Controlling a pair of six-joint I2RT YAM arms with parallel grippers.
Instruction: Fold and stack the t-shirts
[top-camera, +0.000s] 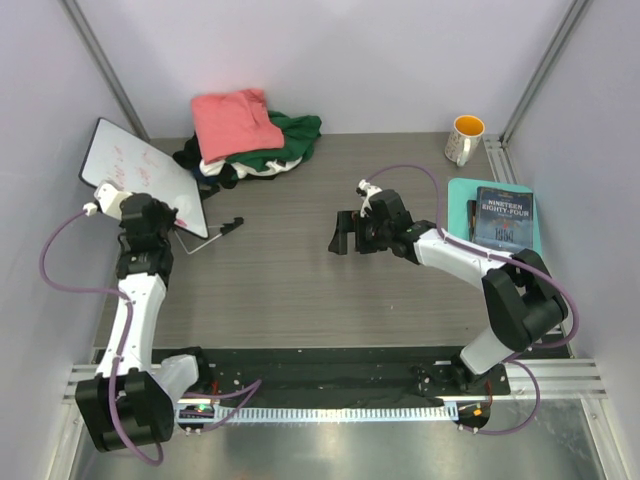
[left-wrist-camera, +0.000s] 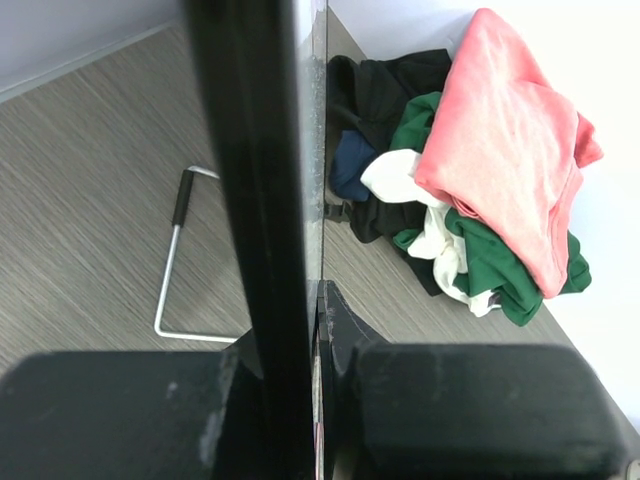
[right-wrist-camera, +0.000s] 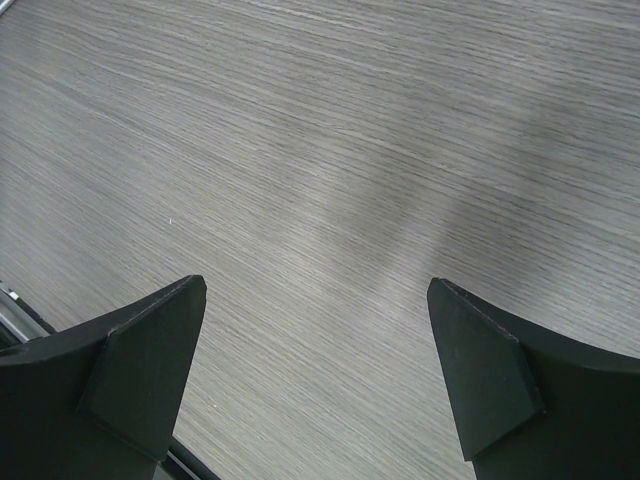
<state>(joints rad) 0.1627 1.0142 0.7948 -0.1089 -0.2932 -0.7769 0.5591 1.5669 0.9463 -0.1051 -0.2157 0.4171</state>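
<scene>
The t-shirts lie in a crumpled pile at the back of the table: a salmon-pink one (top-camera: 235, 122) on top, with dark green (top-camera: 292, 134), white (top-camera: 256, 168) and black (top-camera: 203, 163) cloth under it. The left wrist view shows the pink (left-wrist-camera: 510, 140), green (left-wrist-camera: 500, 265), white (left-wrist-camera: 400, 175) and black (left-wrist-camera: 385, 85) shirts at the right. My left gripper (top-camera: 150, 215) is left of the pile and shut on the edge of the white board (top-camera: 138, 168), seen edge-on in the left wrist view (left-wrist-camera: 260, 180). My right gripper (top-camera: 343, 233) is open and empty over bare table (right-wrist-camera: 318, 300).
The board's wire stand (top-camera: 215, 232) rests on the table and also shows in the left wrist view (left-wrist-camera: 170, 270). A yellow-lined mug (top-camera: 465, 138) stands at the back right. A dark book (top-camera: 503, 218) lies on a teal mat (top-camera: 462, 190) at the right edge.
</scene>
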